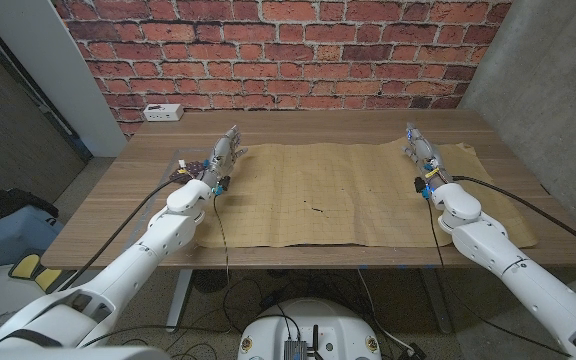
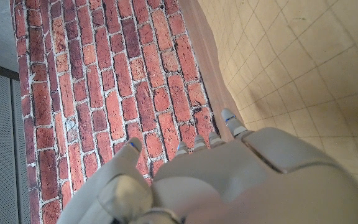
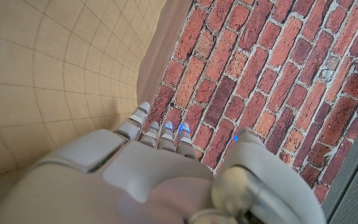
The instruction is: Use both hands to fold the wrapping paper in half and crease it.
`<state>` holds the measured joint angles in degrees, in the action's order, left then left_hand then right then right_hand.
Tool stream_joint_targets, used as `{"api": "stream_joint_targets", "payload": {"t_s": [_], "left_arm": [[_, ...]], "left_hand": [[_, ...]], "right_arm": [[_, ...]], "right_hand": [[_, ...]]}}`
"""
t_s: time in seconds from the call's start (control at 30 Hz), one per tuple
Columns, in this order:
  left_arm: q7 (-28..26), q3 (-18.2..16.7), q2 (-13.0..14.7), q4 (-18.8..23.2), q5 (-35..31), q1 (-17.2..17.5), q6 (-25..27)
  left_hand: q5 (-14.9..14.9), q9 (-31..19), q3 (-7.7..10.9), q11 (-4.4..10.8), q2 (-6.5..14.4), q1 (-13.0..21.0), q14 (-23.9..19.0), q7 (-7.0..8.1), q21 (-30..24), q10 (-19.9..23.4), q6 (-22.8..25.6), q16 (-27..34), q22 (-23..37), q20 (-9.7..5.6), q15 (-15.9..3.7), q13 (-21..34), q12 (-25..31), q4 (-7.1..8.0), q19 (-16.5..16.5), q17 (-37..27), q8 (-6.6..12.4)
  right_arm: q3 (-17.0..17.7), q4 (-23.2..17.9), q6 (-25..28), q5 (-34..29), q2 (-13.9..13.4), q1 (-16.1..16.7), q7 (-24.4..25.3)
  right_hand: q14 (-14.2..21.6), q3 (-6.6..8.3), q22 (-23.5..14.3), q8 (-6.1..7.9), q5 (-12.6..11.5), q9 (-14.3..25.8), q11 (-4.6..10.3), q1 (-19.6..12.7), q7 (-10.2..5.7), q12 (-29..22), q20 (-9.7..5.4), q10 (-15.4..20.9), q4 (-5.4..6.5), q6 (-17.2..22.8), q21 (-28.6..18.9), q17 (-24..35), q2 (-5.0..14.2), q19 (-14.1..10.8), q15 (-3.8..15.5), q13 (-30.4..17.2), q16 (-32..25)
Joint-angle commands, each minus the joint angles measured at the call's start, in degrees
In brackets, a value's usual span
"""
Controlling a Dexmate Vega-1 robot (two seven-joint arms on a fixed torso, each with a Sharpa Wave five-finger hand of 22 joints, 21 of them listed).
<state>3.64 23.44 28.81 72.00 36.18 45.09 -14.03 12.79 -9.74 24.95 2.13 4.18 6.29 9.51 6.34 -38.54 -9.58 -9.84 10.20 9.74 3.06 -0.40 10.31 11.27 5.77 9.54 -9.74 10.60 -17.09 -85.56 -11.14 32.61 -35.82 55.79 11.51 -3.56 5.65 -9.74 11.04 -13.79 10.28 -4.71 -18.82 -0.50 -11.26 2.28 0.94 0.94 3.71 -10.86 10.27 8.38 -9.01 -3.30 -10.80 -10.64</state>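
Observation:
A brown sheet of wrapping paper (image 1: 338, 195) with a faint grid lies spread open on the wooden table (image 1: 118, 190). My left hand (image 1: 225, 152) stands at the paper's far left corner, fingers stretched toward the brick wall. My right hand (image 1: 420, 148) stands near the far edge on the right side, with paper reaching further right under its arm. In the left wrist view my left hand (image 2: 229, 174) has straight fingers, thumb apart, and nothing in it, with the paper (image 2: 303, 74) beside it. My right hand (image 3: 142, 174) looks the same next to the paper (image 3: 36, 74).
A white power strip (image 1: 162, 112) lies at the table's far left edge by the brick wall (image 1: 288, 50). A grey concrete pillar (image 1: 558, 80) stands at the back right. Bare wood shows left of the paper and along the far edge.

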Motion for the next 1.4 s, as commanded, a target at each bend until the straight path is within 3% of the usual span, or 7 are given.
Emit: {"api": "stream_joint_targets", "payload": {"t_s": [0.03, 1.03, 1.4], "left_arm": [[0.94, 1.28, -0.50, -1.67, -1.08, -1.93, 0.95], [2.11, 2.42, -1.72, -4.58, -1.80, -4.43, 1.61], [2.51, 2.69, -1.71, -4.82, -1.97, -4.87, 1.99]], "left_hand": [[0.29, -0.18, 0.13, -0.16, -0.04, 0.17, 0.31, 0.01, 0.37, -2.73, -0.62, 0.53, 0.12, 0.08, 0.32, 0.09, 0.43, -0.30, 0.74, -0.21, 0.22], [0.29, -0.22, -0.03, -0.36, 0.04, 0.03, 0.25, -0.08, 1.15, -2.61, -0.36, 0.46, 0.15, 0.24, 0.41, 0.10, 0.33, -0.40, 0.35, -0.22, 0.05], [0.28, -0.25, -0.10, -0.19, 0.09, -0.03, 0.04, -0.98, 1.60, -2.27, 1.14, 0.49, 0.17, 0.27, 0.46, 0.09, 0.39, -0.47, 0.07, -0.21, 0.48]], "right_arm": [[2.14, -3.56, 1.82, -0.57, -2.02, 3.19, 3.69], [8.96, -11.85, 5.38, -0.36, -4.80, 13.10, 11.71], [11.42, -15.05, 7.69, -1.08, -5.52, 16.88, 14.87]], "right_hand": [[0.21, 0.49, -0.22, 0.20, 0.09, 0.22, -0.39, -0.71, -0.06, -0.27, 0.34, 0.49, -0.24, 0.67, -0.40, 0.22, 0.18, -0.13, -0.39, -0.08, -0.47], [0.34, 1.69, -0.23, 0.07, 0.56, 0.25, -0.32, -2.25, -0.10, -0.21, 0.34, 0.61, -1.38, 0.85, -0.39, 0.19, 0.41, -0.16, -0.25, -0.09, -0.39], [0.79, 2.30, -0.23, 0.24, 0.81, 0.26, -0.53, -2.90, -0.01, -0.45, 0.61, 1.37, -1.85, 1.53, -0.38, 0.20, 0.60, -0.15, -0.31, -0.10, -0.51]]}}
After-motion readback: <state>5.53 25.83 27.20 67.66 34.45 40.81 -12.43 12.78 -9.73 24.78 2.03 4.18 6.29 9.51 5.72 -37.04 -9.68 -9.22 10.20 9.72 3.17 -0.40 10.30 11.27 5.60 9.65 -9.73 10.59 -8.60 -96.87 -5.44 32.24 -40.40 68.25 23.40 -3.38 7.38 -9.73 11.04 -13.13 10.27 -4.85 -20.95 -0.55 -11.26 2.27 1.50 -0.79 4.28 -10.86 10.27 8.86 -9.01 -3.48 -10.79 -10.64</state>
